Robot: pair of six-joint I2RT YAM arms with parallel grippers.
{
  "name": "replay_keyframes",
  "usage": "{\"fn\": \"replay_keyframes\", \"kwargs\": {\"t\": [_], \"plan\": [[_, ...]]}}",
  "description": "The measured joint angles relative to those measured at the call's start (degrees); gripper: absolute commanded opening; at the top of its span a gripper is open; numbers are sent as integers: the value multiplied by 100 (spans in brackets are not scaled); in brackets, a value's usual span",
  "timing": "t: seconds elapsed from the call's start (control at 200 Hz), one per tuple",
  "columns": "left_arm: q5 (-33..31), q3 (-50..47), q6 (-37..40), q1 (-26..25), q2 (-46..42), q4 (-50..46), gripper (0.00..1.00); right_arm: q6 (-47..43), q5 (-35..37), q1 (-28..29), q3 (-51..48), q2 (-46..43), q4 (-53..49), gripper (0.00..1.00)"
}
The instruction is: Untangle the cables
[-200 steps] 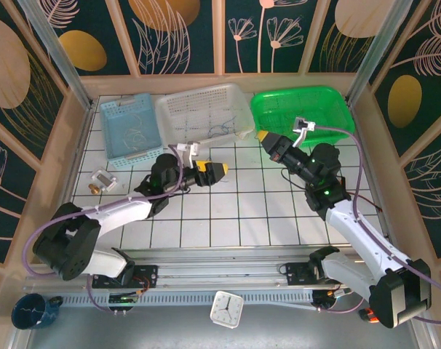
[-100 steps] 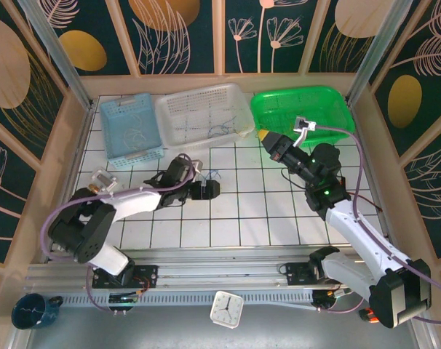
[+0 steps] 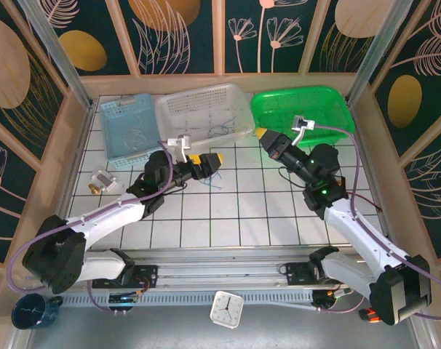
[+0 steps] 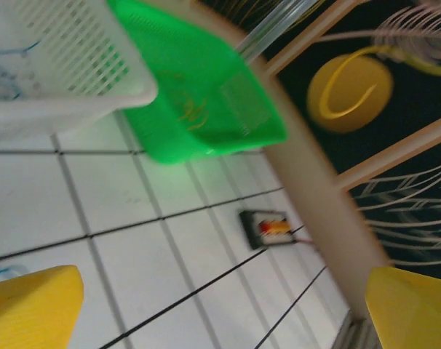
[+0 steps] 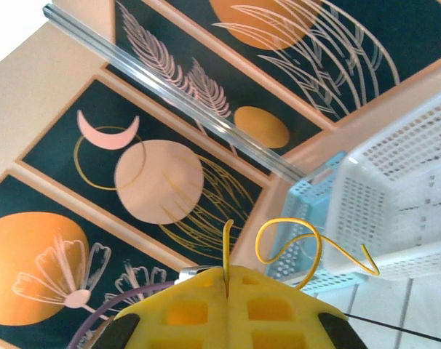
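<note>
A thin yellow cable (image 5: 293, 240) curls up out of my right gripper (image 5: 226, 280), which is shut on it. In the top view that gripper (image 3: 263, 135) hovers at the near left corner of the green basket (image 3: 330, 98). My left gripper (image 3: 209, 161) hangs above the tiles in front of the white basket (image 3: 169, 109); its yellow fingers (image 4: 31, 309) stand wide apart with nothing between them, so the gripper (image 4: 220, 313) is open. A thin blue cable (image 3: 215, 178) lies on the tiles just below it. Another blue wire (image 3: 219, 131) rests in the white basket, and yellow wires (image 4: 188, 109) lie in the green basket.
A light blue basket (image 3: 108, 120) stands at the back left. A small metal part (image 3: 100, 179) lies near the left wall. A small black block with red and yellow (image 4: 268, 227) sits on the tiles by the right wall. The tiles between the arms are open floor.
My left gripper has lifted a little. The right gripper has hardly moved and still pinches the yellow cable.
</note>
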Motion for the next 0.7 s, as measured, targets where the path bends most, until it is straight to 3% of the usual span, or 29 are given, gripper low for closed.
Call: {"fn": "replay_keyframes", "kwargs": {"t": [0.275, 0.46, 0.696], "plan": [[20, -55, -623, 0, 304, 1703, 84, 678, 184, 450, -22, 247, 841, 0], [-31, -55, -789, 0, 466, 2103, 73, 1054, 350, 686, -22, 439, 1329, 0], [-197, -50, -822, 0, 619, 2376, 69, 1263, 461, 935, -22, 562, 1620, 0]]}}
